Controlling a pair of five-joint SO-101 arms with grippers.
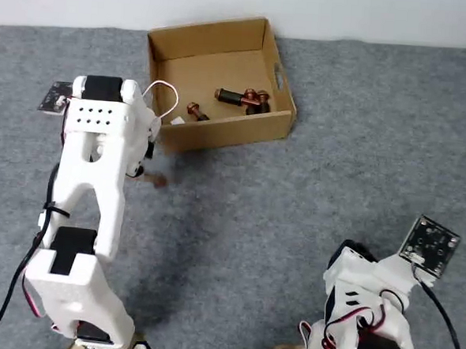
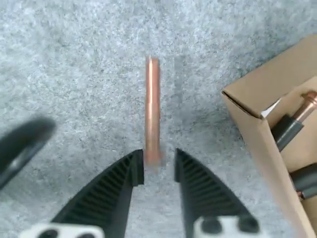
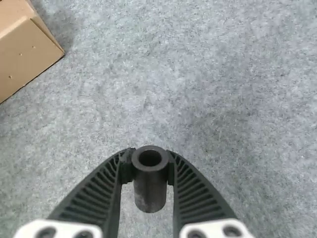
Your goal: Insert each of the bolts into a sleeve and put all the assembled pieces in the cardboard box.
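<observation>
A copper bolt [image 2: 152, 104] lies on the grey carpet, seen in the high view as a short copper tip [image 1: 157, 181] just before the box's front left corner. My left gripper [image 2: 159, 166] is open, its fingertips on either side of the bolt's near end with a gap left over. My right gripper [image 3: 148, 171] is shut on a black sleeve [image 3: 148, 181], whose bore faces outward. The cardboard box [image 1: 220, 132] stands at the back and holds several assembled pieces [image 1: 241, 98]. The right arm [image 1: 367, 317] is folded low at the front right.
The box's corner [image 2: 255, 124] is close beside the left gripper, with assembled pieces [image 2: 290, 126] inside. A blurred dark shape [image 2: 22, 146] lies on the other side. The box's edge [image 3: 22, 47] is far from the right gripper, with open carpet between.
</observation>
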